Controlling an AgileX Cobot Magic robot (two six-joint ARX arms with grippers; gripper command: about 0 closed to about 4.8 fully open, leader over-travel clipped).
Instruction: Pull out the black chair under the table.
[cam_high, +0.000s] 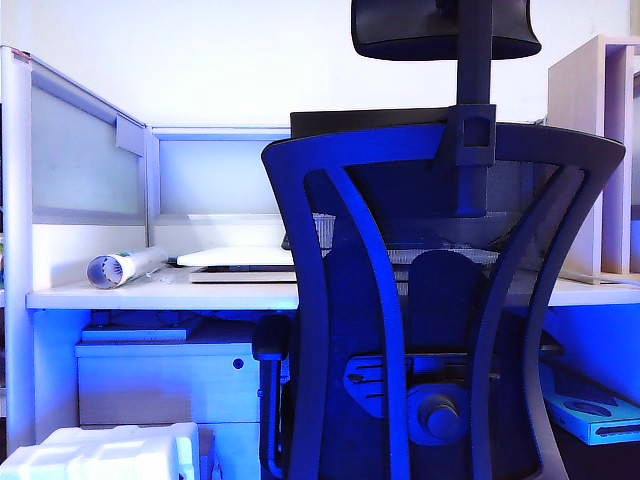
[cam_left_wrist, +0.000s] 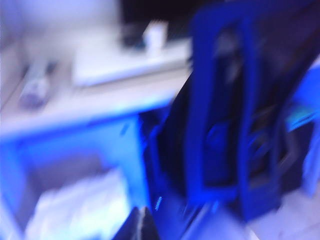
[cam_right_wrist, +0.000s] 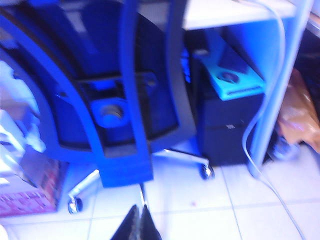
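Both hands, left (cam_left_wrist: 140, 225) seemingly, right (cam_right_wrist: 139, 222), pinched together, clear of black chair (cam_high: 440, 300) at table (cam_high: 150, 295) edge.

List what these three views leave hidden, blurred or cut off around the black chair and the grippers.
- Black chair: exterior view, seat and base hidden by its own back.
- Left gripper: left wrist view, motion blur; fingers appear together, empty.
- Right gripper: right wrist view, only the shut tips show.
- Table: the chair hides its middle.
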